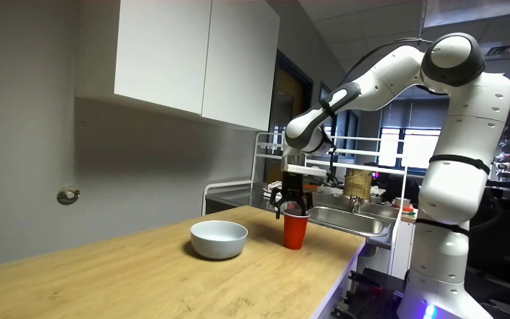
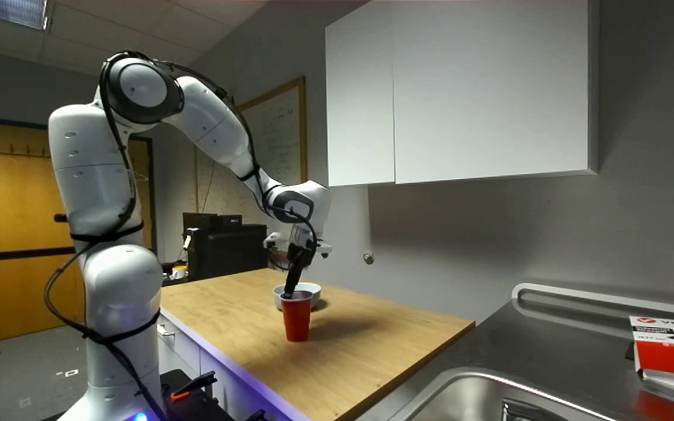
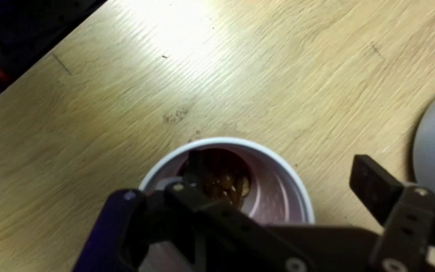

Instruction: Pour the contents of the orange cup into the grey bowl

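Near the grey bowl (image 1: 218,249), orange cup (image 1: 295,231) of brown pieces (image 3: 228,184), fingers (image 3: 370,185) wide apart.

Three cameras share the wood-grain tabletop (image 1: 117,283), facing its far edge in an exterior view, looking back across that edge past a steel sink (image 2: 471,397) in an exterior view, and closely down in the wrist view.

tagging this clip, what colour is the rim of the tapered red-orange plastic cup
The cup has a white rim, clearest in the wrist view.
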